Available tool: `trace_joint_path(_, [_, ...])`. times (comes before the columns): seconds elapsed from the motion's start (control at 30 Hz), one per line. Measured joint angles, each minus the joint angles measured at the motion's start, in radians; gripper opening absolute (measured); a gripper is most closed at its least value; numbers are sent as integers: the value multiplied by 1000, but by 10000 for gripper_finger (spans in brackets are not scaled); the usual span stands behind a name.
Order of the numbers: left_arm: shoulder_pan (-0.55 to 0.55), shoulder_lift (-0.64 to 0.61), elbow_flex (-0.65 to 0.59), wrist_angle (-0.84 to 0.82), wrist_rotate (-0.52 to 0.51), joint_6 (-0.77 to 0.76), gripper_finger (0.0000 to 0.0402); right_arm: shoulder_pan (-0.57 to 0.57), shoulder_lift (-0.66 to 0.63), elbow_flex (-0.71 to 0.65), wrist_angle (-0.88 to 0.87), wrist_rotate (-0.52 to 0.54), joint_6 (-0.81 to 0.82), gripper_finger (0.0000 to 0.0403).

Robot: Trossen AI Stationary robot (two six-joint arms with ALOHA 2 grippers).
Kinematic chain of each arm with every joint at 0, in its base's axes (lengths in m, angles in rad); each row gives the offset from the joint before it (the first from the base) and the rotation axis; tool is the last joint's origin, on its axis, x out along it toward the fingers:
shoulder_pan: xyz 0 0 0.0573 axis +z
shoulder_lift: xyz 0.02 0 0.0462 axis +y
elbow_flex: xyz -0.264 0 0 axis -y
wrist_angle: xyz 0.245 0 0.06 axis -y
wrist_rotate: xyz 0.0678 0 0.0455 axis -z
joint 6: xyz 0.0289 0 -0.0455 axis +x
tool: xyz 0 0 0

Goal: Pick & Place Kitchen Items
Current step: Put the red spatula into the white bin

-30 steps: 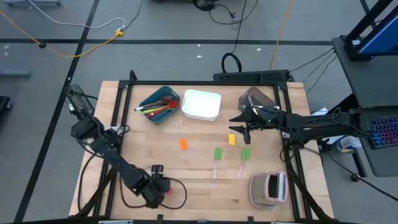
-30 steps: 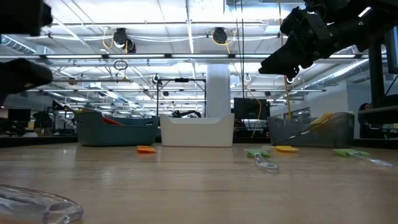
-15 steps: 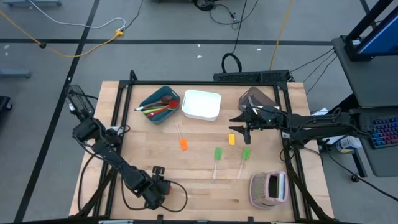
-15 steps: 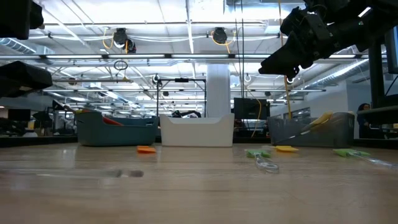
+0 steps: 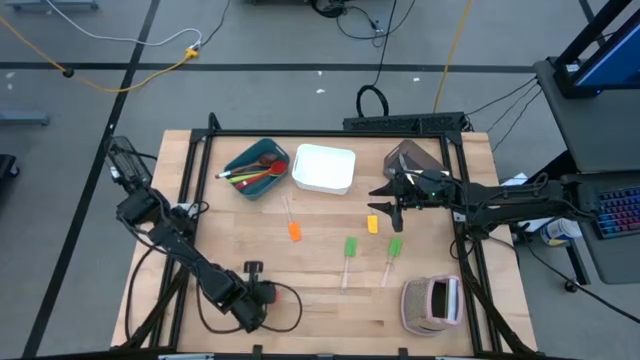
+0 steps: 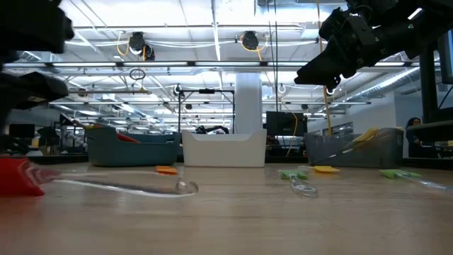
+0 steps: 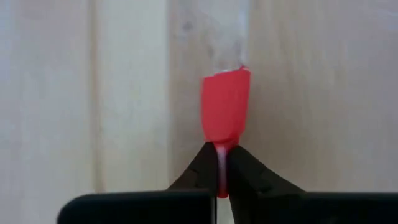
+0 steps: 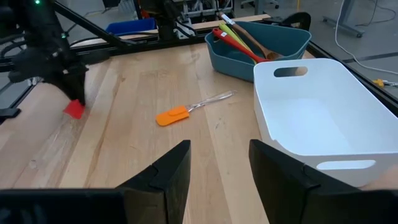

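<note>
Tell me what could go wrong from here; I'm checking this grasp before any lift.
1. The left gripper pinches only the red spatula head, so the spatula may pivot or slip.
2. The stick's far end appears to rest on the table and might drag.

A pale wooden plank table (image 5: 320, 300) with a black metal frame carries everything. Along its far edge sit three rectangular bins: a teal one (image 5: 256, 168) at the left (holding red, green and wooden utensils), a white plastic one (image 5: 323, 168) in the middle and a brown one (image 5: 415, 158) at the right. On the bare wood nearer lie small spatulas with clear stick handles: an orange one (image 5: 293, 229), a yellow one (image 5: 373, 224) and two green ones (image 5: 349, 248) (image 5: 395, 247). A bulky pink-grey striped object (image 5: 432, 303) rests at the near right corner.
</note>
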Motion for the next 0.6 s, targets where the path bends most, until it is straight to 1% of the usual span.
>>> trace_joint_path(0.03, [6, -10, 0, -6, -23, 6, 10, 0, 0, 0, 0, 0, 0, 155])
trace_joint_path(0.17, [41, -71, -4, -14, -176, 74, 14, 0, 0, 0, 0, 0, 0, 155])
trace_joint_path(0.23, [72, -106, -1, -8, -217, 134, 8, 0, 0, 0, 0, 0, 0, 155])
trace_joint_path(0.33, [148, -157, -1, -20, -294, 273, 6, 0, 0, 0, 0, 0, 0, 155])
trace_joint_path(0.4, [211, -185, -1, -14, -334, 380, 13, 0, 0, 0, 0, 0, 0, 155])
trace_joint_path(0.5, [321, -224, -1, -15, -351, 565, 20, 0, 0, 0, 0, 0, 0, 155])
trace_joint_path(0.6, [452, -238, 0, 17, -352, 752, 14, 0, 0, 0, 4, 0, 0, 155])
